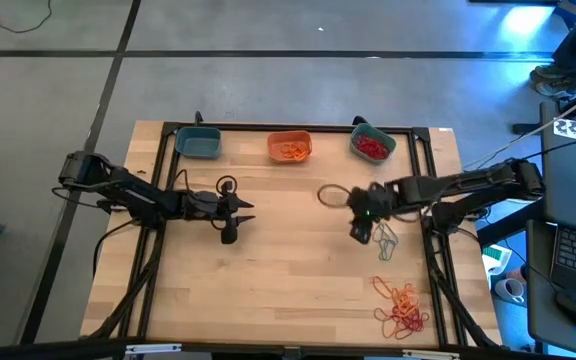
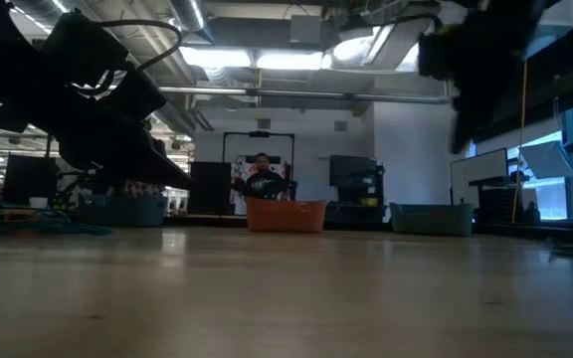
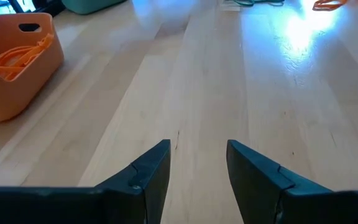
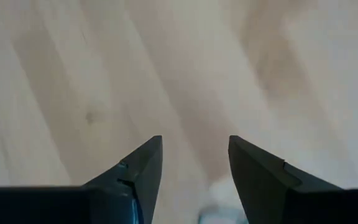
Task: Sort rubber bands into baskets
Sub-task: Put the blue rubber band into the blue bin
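Observation:
Three baskets stand along the far edge: a teal-blue basket (image 1: pixel 199 143), an orange basket (image 1: pixel 290 147) holding orange rubber bands (image 3: pixel 18 55), and a teal basket (image 1: pixel 372 144) holding red ones. Loose orange and red rubber bands (image 1: pixel 401 308) lie in a heap near the front right. A few grey-teal bands (image 1: pixel 385 243) lie just right of my right gripper (image 1: pixel 361 228). That gripper is open and empty above bare wood (image 4: pixel 195 142). My left gripper (image 1: pixel 240 210) is open and empty at mid-table (image 3: pixel 197 146), with the orange basket ahead of it to one side.
The table has a black frame rail (image 1: pixel 298 128) around the work area. Dark cable loops (image 1: pixel 332 196) hang by both arms. In the low view a person (image 2: pixel 262 177) is in the room beyond the far edge. Bare wood lies between the two grippers.

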